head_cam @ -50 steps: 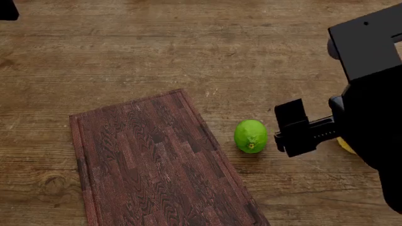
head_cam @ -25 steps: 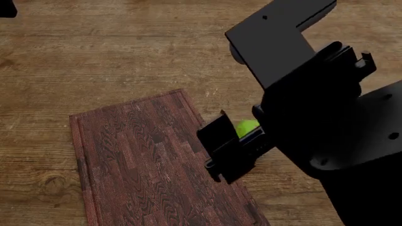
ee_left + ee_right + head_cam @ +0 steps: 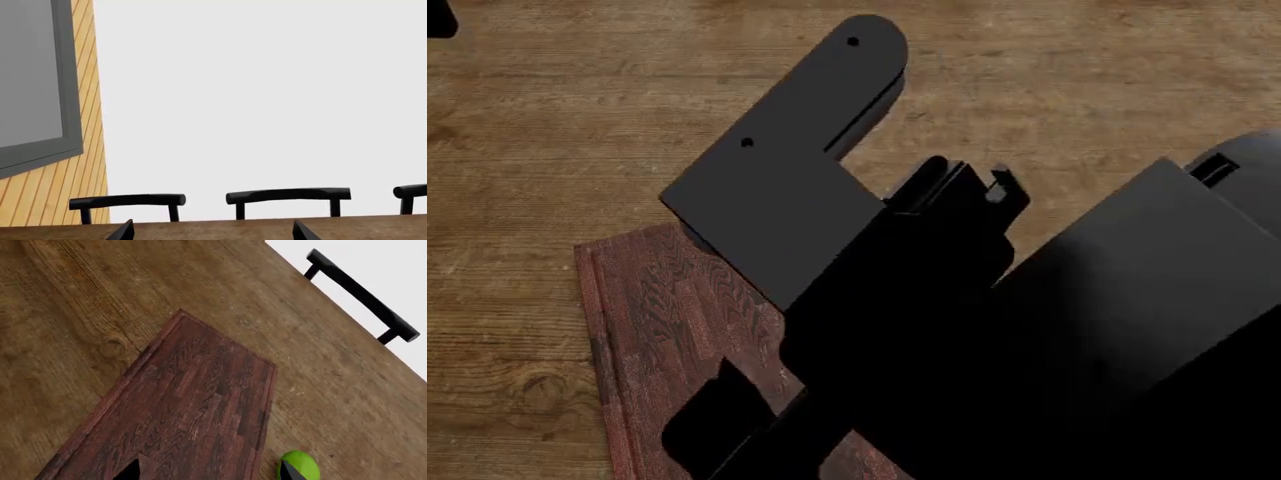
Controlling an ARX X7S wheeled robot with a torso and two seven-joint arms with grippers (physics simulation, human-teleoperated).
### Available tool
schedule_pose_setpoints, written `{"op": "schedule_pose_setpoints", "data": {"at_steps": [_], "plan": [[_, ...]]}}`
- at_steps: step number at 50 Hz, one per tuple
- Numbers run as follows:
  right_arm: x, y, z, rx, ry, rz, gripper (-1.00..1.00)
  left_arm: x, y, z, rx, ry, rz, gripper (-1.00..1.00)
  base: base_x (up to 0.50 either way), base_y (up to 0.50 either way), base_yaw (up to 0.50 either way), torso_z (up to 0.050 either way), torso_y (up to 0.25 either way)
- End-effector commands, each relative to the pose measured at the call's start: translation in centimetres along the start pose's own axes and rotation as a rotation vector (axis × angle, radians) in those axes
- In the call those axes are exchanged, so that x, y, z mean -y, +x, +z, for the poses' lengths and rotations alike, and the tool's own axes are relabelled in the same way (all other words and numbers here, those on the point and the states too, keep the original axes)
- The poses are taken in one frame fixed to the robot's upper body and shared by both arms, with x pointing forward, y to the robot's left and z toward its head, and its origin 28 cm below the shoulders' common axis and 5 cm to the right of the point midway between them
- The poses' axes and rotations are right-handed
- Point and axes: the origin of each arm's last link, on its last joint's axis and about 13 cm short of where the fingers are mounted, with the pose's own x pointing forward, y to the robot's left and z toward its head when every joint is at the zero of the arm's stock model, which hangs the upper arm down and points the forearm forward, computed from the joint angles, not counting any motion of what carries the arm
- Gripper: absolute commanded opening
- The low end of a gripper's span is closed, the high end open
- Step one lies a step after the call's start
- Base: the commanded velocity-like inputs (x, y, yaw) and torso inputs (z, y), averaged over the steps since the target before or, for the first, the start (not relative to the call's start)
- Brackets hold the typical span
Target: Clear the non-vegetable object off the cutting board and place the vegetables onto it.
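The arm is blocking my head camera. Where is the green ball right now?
The green ball shows only in the right wrist view, resting on the wooden tabletop just off the long edge of the cutting board, apart from it.

The head view looks steeply down on the wooden surface (image 3: 587,90), with the right arm (image 3: 988,330) close beneath it and hiding most of the cutting board (image 3: 641,310). The right wrist view looks down over that same board (image 3: 193,410) from above (the one overlap). The left wrist view faces level across the surface's far edge (image 3: 213,231) toward chairs (image 3: 287,196) and a pale wall.
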Motion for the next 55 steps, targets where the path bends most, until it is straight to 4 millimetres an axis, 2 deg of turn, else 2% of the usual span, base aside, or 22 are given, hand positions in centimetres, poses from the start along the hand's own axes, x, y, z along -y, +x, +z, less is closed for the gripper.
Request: {"op": "schedule_pose_setpoints", "data": {"at_steps": [1, 17, 38, 55], "plan": [[-1.5, 0.0, 1.3, -0.015, -0.036, 0.119, 1.0, -0.1, 0.0, 0.1, 0.004, -0.005, 0.001, 1.0, 0.0, 0.0, 0.0, 0.0, 0.0], [-3.6, 0.7, 3.6, -0.002, -0.042, 0.28, 1.0, -1.0, 0.1, 0.6, 0.021, 0.003, 0.027, 1.0, 0.0, 0.0, 0.0, 0.0, 0.0], [-6.6, 1.6, 2.6, -0.015, 0.027, 0.462, 1.0, -1.1, 0.1, 1.5, 0.037, 0.01, 0.027, 1.0, 0.0, 0.0, 0.0, 0.0, 0.0], [-8.7, 2.7, 1.6, -0.034, 0.05, 0.578, 1.0, -1.3, 0.1, 1.1, 0.031, 0.007, 0.033, 1.0, 0.0, 0.0, 0.0, 0.0, 0.0]]}}
